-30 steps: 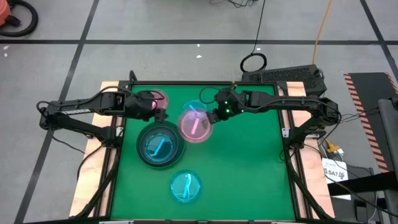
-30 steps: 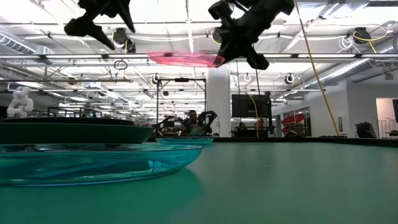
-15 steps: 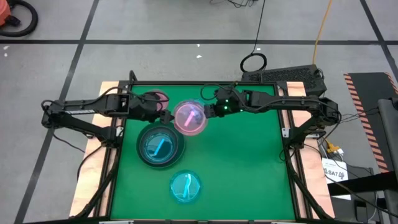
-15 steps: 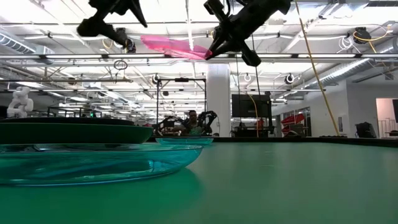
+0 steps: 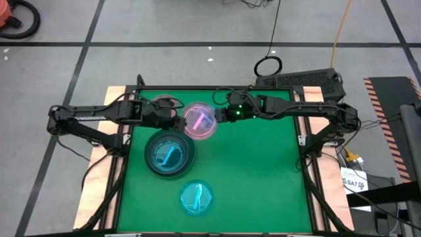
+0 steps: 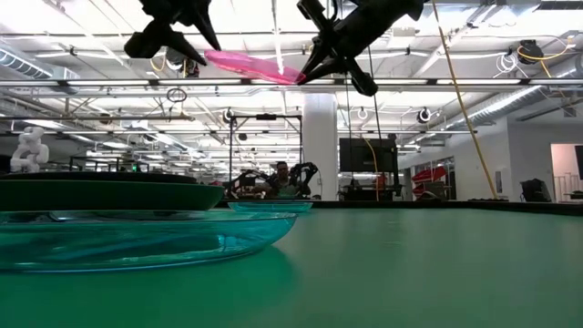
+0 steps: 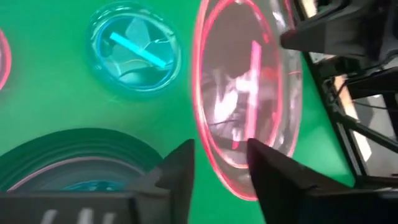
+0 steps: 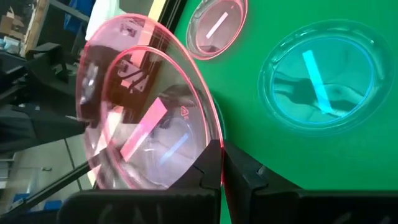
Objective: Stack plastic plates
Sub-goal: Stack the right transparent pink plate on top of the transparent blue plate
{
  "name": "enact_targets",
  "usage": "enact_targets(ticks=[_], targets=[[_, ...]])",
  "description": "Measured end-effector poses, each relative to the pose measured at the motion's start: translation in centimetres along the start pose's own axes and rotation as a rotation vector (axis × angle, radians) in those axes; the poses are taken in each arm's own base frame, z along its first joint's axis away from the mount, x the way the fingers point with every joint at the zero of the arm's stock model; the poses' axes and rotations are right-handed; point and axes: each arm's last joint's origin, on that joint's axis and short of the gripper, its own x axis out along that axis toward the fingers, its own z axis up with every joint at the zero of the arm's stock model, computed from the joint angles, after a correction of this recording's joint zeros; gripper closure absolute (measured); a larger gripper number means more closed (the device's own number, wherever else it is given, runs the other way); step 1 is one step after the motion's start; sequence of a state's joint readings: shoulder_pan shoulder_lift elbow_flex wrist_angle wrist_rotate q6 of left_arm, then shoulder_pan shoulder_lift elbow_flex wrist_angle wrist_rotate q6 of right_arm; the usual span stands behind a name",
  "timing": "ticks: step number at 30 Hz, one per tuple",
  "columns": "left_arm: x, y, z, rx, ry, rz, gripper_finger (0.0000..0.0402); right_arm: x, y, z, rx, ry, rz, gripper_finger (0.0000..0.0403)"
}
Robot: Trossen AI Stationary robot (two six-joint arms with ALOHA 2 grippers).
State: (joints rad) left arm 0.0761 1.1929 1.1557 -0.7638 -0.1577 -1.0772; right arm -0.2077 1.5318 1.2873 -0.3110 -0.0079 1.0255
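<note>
A small translucent pink plate [image 5: 199,122] hangs high over the table's far middle, tilted, with its left edge higher. My right gripper [image 8: 222,165] is shut on its right rim. My left gripper [image 7: 217,171] is open at the plate's left rim, one finger on either side of it. A dark grey plate [image 5: 170,155] rests on the table left of centre, with a cyan plate inside it. A second cyan plate [image 5: 197,197] lies on the mat toward the near edge. Another small pink plate [image 5: 164,104] lies at the far left, partly hidden under my left arm. My left gripper has the pink plate's left rim [image 7: 225,163] between its two fingers, coming slantwise down from the table's left. I cannot tell whether the fingers touch the rim. My right gripper pinches the pink plate's right rim [image 8: 213,144] between its two fingers, coming from the table's right. The plate is lifted clear, sticking out from the fingers toward the left, tilted up.
The green mat [image 5: 263,171] is bare on its right half. Wooden borders frame the mat on the table's sides. Behind the table in the low view lies a workshop hall with other rigs.
My right gripper has carried the pink plate toward the table's left and far edge and tipped it, so its left edge now stands higher. My left gripper has moved right to the plate, and its fingers now straddle the left rim.
</note>
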Motion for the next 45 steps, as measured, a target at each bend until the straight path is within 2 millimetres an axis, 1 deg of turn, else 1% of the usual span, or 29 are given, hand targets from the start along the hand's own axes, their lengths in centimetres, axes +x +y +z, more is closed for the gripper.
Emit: enact_targets(ticks=[4,7,10,13,15,17,25,27,30,33,35,38,45], targets=[[0.3,-0.3,0.1,0.006,-0.01,-0.017,0.0317,0.0,0.0,0.0,-0.014,-0.014,-0.008,0.0403],[0.4,-0.3,0.1,-0.001,-0.014,-0.014,0.0351,0.0,0.0,0.1,-0.017,-0.019,-0.012,0.0402],[0.6,-0.3,0.1,-0.001,-0.017,-0.009,0.0371,0.0,-0.1,0.1,-0.019,-0.033,-0.02,0.0394],[0.8,-0.3,0.1,0.001,-0.015,0.004,0.0377,0.0,-0.1,0.1,-0.019,-0.034,-0.021,0.0373],[0.7,-0.3,0.1,0.001,-0.014,0.005,0.0377,0.0,0.0,0.1,-0.018,-0.033,-0.018,0.035],[0.7,-0.1,0.1,0.001,-0.01,0.016,0.0378,0.0,0.0,0.1,-0.012,-0.029,-0.015,0.0319],[0.7,1.0,0.0,0.012,0.034,0.114,0.0378,0.0,-0.3,-0.2,0.018,0.014,-0.033,0.0163],[0.7,1.3,-0.3,0.026,0.075,0.136,0.0378,0.0,-0.5,-0.3,0.02,0.027,-0.053,0.0133],[0.5,1.9,-0.7,0.047,0.151,0.183,0.0378,0.0,-0.8,-0.5,0.004,0.056,-0.078,0.0101],[0.3,2.4,-1.2,0.066,0.228,0.215,0.0378,-0.1,-0.9,-0.7,-0.016,0.093,-0.085,0.0087],[0.1,2.5,-1.4,0.099,0.281,0.201,0.0378,-0.1,-1.0,-1.0,-0.026,0.118,-0.094,0.0084],[-0.3,2.7,-1.6,0.184,0.365,0.163,0.0378,-0.1,-1.1,-1.2,-0.05,0.136,-0.105,0.0083],[-0.9,4.0,-1.8,0.365,0.54,0.178,0.0378,-0.2,-1.0,-1.8,-0.093,0.185,-0.103,0.0083]])
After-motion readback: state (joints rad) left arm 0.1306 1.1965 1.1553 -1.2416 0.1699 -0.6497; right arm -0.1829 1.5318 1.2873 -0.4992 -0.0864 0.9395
